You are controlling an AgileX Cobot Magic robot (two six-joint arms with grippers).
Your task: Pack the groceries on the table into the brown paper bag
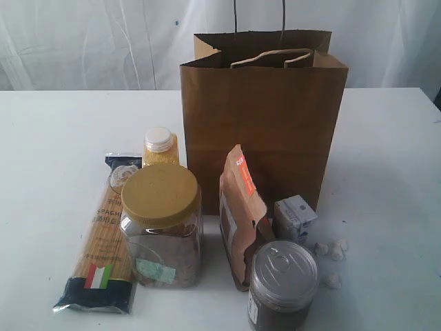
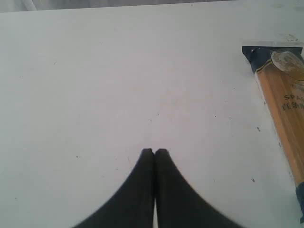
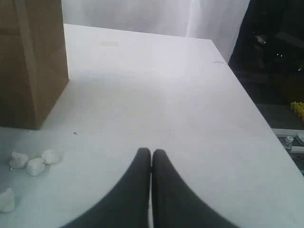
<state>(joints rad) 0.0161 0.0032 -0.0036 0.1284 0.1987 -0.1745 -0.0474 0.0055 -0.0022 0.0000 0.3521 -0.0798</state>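
The brown paper bag (image 1: 265, 117) stands upright and open at the back of the white table (image 1: 55, 138). In front of it lie the spaghetti packet (image 1: 103, 241), the gold-lidded jar (image 1: 162, 224), the yellow-grain bottle (image 1: 160, 146), the brown pouch (image 1: 241, 214), the silver-topped can (image 1: 281, 286) and the small white-blue carton (image 1: 295, 217). My left gripper (image 2: 155, 151) is shut and empty over bare table, the spaghetti packet (image 2: 285, 104) off to one side. Shut and empty too, my right gripper (image 3: 151, 151) hovers near the bag (image 3: 28, 61). Neither gripper shows in the exterior view.
Several small white lumps (image 1: 332, 249) lie on the table right of the can, also the white lumps (image 3: 33, 164) in the right wrist view. The table's right edge (image 3: 256, 109) drops off to a dark area. A white curtain hangs behind.
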